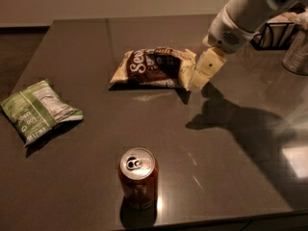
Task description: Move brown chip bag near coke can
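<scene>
My gripper was right at the right end of the brown chip bag. The bag lay flat in the middle of the worktop, a bit closer to the far edge. My gripper was open.

The coke can stood up straight by the near edge, well apart from the bag. A green chip bag lay by the left edge, and I had to leave that one alone.

I think my job at that point was to get hold of the brown bag. The worktop looked smooth and shiny, so the bag could slide away if I pushed it from the side. It seemed better to come down from above and pinch the puffy end. A soft squeeze would be enough, since chips break easily. After that I would need to lift it a little and bring it toward the near edge. The can was tall and thin, so a bump could tip it. I would need to set the bag down beside it, not on it.

Some things were hard to see. I could not tell if my gripper touched the bag or hung just over it. My arm was cut off at the far right corner. A wire basket and a shiny thing by the right edge were cut off too.
</scene>
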Robot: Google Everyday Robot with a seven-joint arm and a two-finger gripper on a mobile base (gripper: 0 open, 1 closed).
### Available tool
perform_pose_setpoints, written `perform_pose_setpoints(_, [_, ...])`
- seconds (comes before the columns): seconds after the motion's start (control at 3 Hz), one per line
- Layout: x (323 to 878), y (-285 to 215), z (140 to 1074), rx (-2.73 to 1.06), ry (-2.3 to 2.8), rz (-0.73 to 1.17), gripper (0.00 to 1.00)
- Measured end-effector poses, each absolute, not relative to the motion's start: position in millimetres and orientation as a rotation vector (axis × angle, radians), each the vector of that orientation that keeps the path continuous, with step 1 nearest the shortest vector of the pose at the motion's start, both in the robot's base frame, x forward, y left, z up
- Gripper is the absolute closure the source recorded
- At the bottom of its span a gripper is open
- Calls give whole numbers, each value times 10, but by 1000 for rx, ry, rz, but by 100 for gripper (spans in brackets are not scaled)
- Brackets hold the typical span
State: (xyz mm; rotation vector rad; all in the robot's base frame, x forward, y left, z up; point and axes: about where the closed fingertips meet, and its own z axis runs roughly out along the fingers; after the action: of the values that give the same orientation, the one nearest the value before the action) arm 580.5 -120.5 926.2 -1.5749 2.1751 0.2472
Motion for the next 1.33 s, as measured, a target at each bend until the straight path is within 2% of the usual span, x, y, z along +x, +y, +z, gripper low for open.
perform_pose_setpoints(0.33, [6025, -962, 9099, -1568, 2159, 266, 0])
perform_pose_setpoints(1.0, [6622, -841, 8731, -1651, 2187, 180, 0])
perform_pose_setpoints(1.33, [6711, -879, 8719, -1680, 2192, 194, 21])
